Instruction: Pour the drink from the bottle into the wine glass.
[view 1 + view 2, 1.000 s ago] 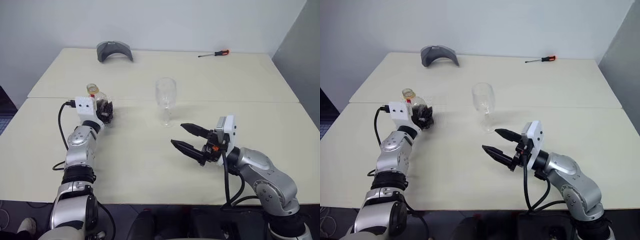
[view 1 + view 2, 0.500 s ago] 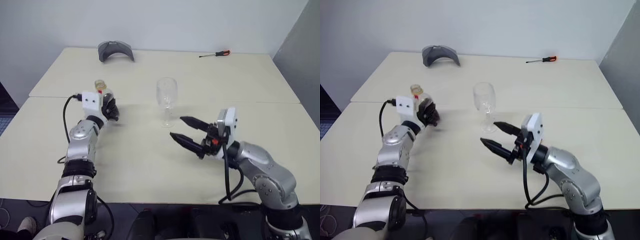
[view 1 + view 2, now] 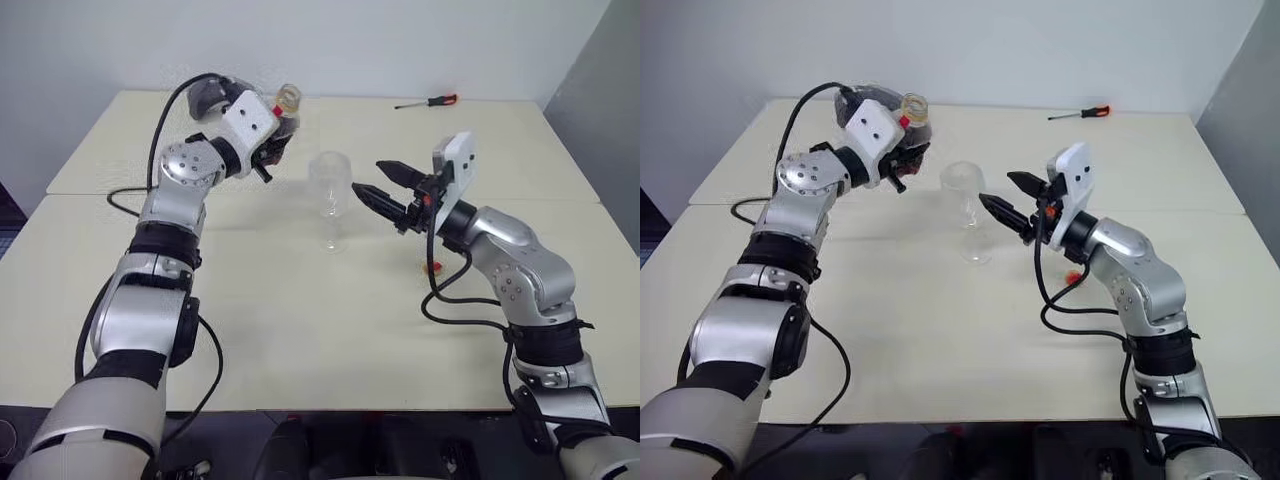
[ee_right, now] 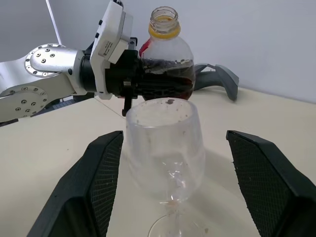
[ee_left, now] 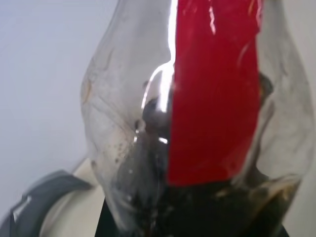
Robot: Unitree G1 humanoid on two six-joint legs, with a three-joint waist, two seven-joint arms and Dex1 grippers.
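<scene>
The table (image 3: 300, 330) is stood on by the empty wine glass (image 3: 330, 200). The bottle (image 4: 165, 64), uncapped and holding the drink (image 4: 165, 79), is clamped aloft behind it by the left gripper (image 4: 129, 81). The glass is flanked, untouched, by the right gripper (image 3: 378, 182), jaws wide.

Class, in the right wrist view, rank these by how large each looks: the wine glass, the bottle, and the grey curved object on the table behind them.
1. Wine glass, largest, though it stands nearest the camera.
2. Bottle, held behind the glass by the left gripper.
3. Grey curved object, smallest, partly hidden behind the bottle.
</scene>
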